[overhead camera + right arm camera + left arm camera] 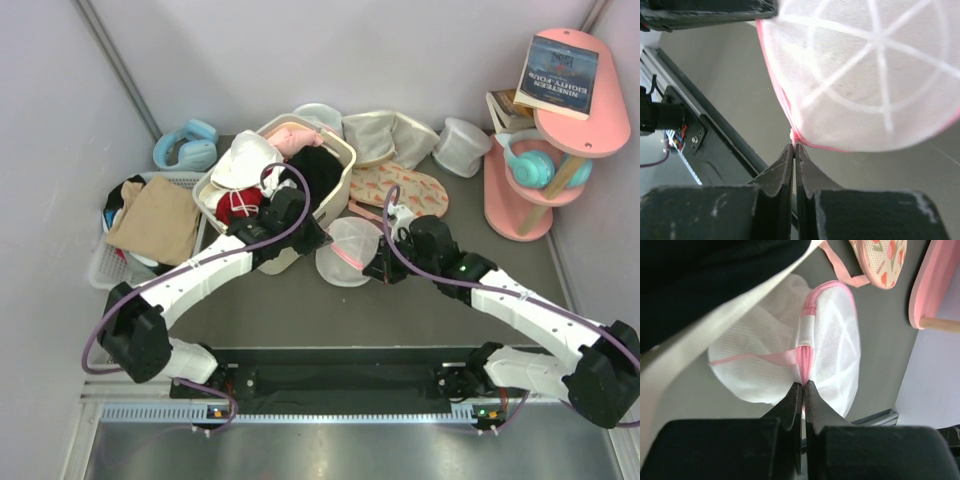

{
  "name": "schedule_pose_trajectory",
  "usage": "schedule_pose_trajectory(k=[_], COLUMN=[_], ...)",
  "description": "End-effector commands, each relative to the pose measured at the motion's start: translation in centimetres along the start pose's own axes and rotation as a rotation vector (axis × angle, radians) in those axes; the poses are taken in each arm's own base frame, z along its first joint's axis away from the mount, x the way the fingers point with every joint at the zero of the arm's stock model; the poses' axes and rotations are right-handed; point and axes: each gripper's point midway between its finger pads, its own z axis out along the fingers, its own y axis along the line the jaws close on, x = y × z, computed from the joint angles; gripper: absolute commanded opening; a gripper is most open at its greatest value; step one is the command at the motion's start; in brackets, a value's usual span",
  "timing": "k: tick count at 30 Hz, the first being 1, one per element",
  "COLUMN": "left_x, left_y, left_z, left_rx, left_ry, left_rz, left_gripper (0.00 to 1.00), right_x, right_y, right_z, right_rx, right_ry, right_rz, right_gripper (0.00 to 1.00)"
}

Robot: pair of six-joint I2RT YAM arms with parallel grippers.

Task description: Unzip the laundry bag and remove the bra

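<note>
Holding the laundry bag [350, 252] near the table's [400, 310] middle, just beside the basket [343, 175], pinching its pink zip seam in the left gripper [803, 385] and its rim in the right gripper [794, 146], probably bracing it for unzipping, seeing no bra through the mesh.

The dark grey tabletop [400, 320] is crowded along its far half. Near the centre stands a cream laundry basket [343, 180]. The laundry bag [350, 250], round white mesh with a pink rim, sits just beside the basket's near right corner. Left of the basket is a white slatted crate [97, 268], with blue headphones [187, 145] behind it by the wall. Right of the basket lies a flat floral pouch [400, 188]. Behind that are two cream padded pouches [385, 135] and a plain white domed pouch [462, 147]. A pink shelf stand [520, 205] fills the far right corner — its round foot on the tabletop.
</note>
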Motion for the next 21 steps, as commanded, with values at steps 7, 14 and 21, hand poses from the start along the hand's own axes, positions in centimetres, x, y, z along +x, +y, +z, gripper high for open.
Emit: schedule_pose_trajectory(k=[7,14,21], left_x=[-3.7,-3.4,-1.0], left_y=[0.6,0.1,1.0], left_z=[-1.2,-0.9,-3.2], left_rx=[0.028,0.032,0.046], left_ry=[-0.090,-0.057,-0.019], left_rz=[0.029,0.035,0.003], left_gripper=[0.00,0.50,0.68], right_x=[0.4,-0.3,-0.5], right_y=[-0.7,0.3,2.4], right_z=[-1.1,-0.5,0.9], right_rx=[0.015,-0.032,-0.088], right_ry=[0.002,0.003,0.028], right_rz=[0.013,0.001,-0.023], right_gripper=[0.00,0.00,0.00])
